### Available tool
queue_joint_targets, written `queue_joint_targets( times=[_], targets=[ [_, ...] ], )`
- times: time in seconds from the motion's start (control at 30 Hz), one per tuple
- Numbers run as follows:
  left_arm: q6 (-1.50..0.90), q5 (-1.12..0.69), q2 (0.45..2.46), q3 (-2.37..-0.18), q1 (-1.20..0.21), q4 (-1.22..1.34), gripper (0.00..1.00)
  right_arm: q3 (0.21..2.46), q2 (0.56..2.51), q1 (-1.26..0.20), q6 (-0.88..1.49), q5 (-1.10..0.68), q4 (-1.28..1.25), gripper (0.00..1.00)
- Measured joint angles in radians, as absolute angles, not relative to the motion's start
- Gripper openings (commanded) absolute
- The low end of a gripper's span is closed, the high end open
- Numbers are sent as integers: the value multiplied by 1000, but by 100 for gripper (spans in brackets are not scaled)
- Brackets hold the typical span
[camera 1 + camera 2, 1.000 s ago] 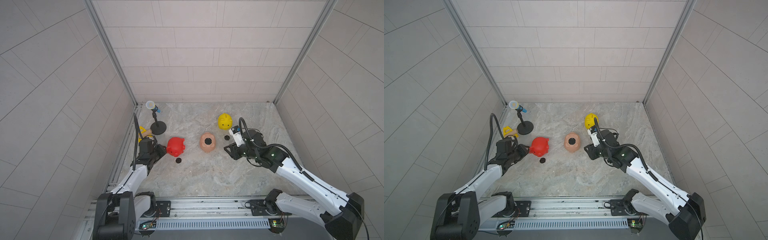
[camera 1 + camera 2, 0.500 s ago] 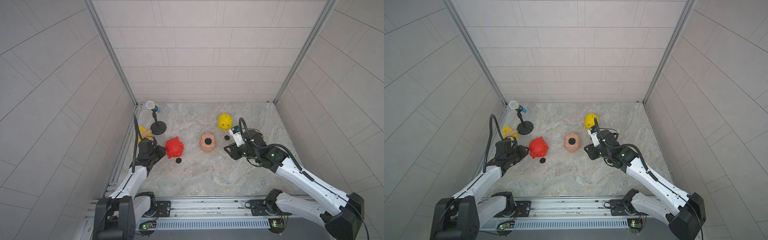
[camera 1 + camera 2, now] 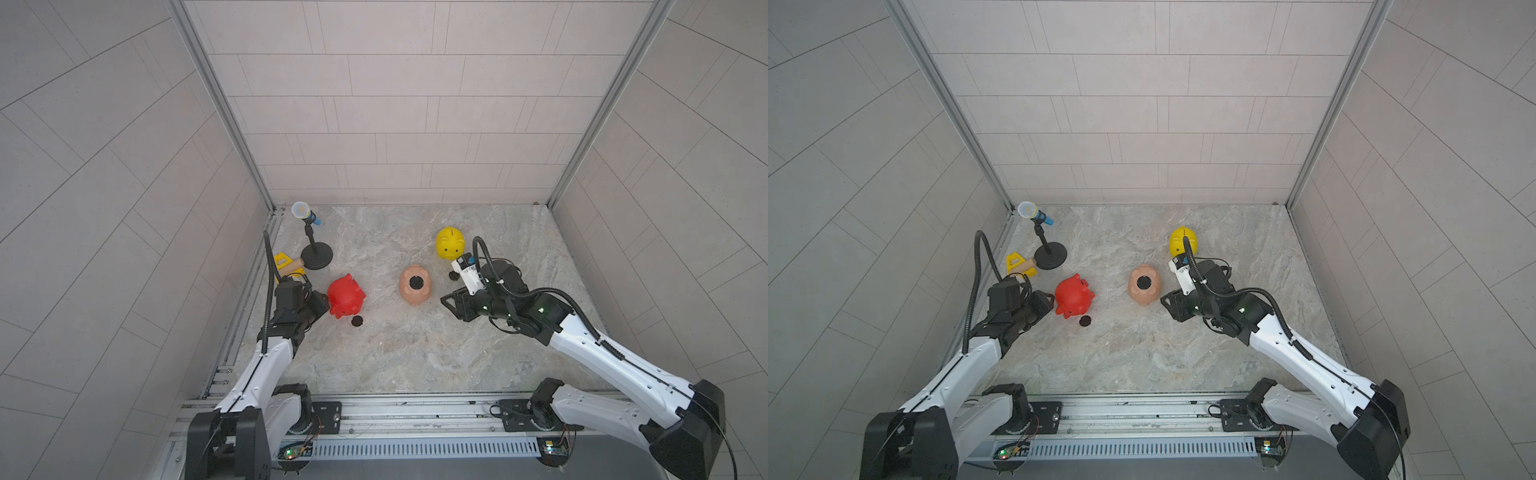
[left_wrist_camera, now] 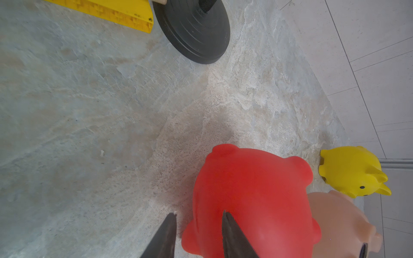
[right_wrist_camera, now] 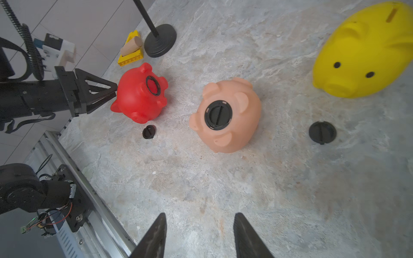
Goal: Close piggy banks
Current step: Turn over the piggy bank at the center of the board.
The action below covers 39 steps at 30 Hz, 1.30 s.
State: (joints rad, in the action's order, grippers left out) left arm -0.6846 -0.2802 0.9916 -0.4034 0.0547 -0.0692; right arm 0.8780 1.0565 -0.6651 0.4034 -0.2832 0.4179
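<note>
The red piggy bank (image 3: 346, 296) lies tipped, its round belly hole (image 5: 153, 85) open. My left gripper (image 4: 198, 213) is at its left flank, jaws narrow around a small lump of the pig. A black plug (image 5: 149, 132) lies on the floor just in front of it. The peach-pink piggy bank (image 5: 225, 116) lies belly up with a black plug (image 5: 218, 115) seated in its hole. The yellow piggy bank (image 3: 449, 244) stands farther back, with another loose plug (image 5: 322, 132) near it. My right gripper (image 5: 199, 215) hangs open over bare floor to the right of the peach pig.
A toy microphone on a black round-based stand (image 3: 316, 259) stands at the back left. Beside it lies a yellow triangular toy (image 3: 287, 266) with a wooden peg. Tiled walls close in the left, right and back. A metal rail (image 3: 374, 411) runs along the front.
The red pig has shifted slightly toward the left arm. My right gripper's jaws have opened wider, and the right arm has moved slightly to the left.
</note>
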Motion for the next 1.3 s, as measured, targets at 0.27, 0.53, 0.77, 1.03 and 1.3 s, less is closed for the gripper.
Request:
queue_joint_targets(
  times=[0.27,0.53,0.77,1.03,1.3],
  targets=[
    [-690,-276,992,-403,55,-69,39,987,1262,-800,454,-314,313,52],
    [-691,-276,981,-398,55,-69,39,1163,1485,-851,484,-342,239,55],
    [-691,-276,962,-395,55,-68,40,1300,1665,-851,514,-364,201,59],
    [-691,-275,955,-390,55,-69,40,1479,1875,-851,545,-403,174,60],
    [-691,-275,954,-390,55,-68,40,1511,1955,-850,551,-409,164,60]
  ],
)
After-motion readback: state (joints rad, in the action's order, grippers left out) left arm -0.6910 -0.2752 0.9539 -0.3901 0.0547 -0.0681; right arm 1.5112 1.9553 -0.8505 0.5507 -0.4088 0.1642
